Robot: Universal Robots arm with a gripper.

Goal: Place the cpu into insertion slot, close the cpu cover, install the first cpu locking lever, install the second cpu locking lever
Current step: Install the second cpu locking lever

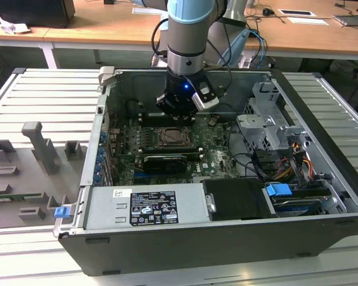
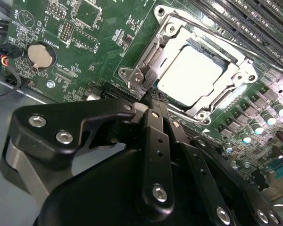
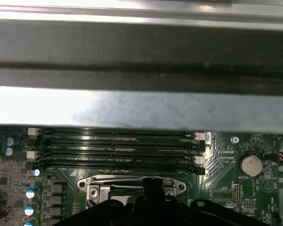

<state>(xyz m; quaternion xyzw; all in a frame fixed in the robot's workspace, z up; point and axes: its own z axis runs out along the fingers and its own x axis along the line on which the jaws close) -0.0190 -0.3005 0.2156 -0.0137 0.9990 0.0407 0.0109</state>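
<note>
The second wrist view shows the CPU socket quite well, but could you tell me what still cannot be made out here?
- Near edge of the cpu cover: in the second wrist view, hidden behind the gripper.
- Locking levers: in the second wrist view, latched or not cannot be told.
- Insertion slot: in the exterior view, too small to show the cpu.
- Socket in the first wrist view: cut off by the gripper body.

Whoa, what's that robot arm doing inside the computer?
It is fitting a processor into an opened computer case. The cpu already lies in the insertion slot, and the cpu cover is down over it. The arm's hand is at the edge of the socket, fingers together.
</note>
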